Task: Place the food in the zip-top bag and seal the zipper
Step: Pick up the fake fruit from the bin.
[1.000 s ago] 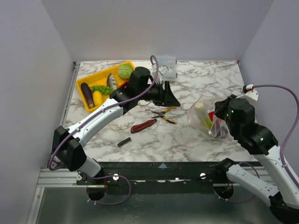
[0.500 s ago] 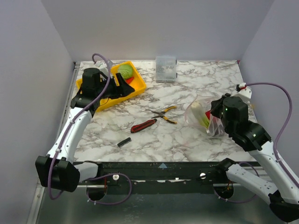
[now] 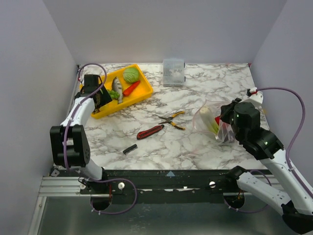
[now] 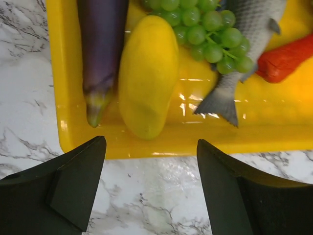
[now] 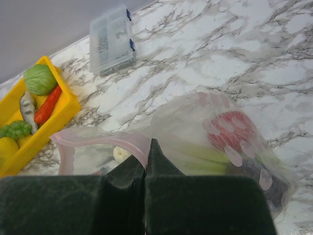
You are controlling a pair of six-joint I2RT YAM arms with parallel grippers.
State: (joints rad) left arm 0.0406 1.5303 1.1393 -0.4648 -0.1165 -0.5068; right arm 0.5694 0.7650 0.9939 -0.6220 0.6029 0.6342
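Left gripper [image 4: 149, 147] sat wide open over the yellow tray [image 4: 54, 73]; grabbing the yellow fruit [image 4: 148, 73] risked snagging the eggplant [image 4: 100, 49] (tight beside it). Right gripper [image 5: 146, 152] pinched the zip-top bag's [image 5: 220, 147] zipper [image 5: 98, 139] at table right; a slip meant a collapsed mouth.

Yellow tray [image 4: 274, 122] just ahead of left pincer [image 4: 150, 147]; clear box [image 3: 173, 71], pliers [image 3: 172, 119], red-handled knife [image 3: 150, 131], black comb-like bit [image 3: 129, 149] off to its right, on marble table [image 3: 195, 142].

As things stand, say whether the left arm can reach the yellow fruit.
Probably yes: its open end effector hangs just short of the yellow fruit, which lies uncovered in the tray beside the eggplant.
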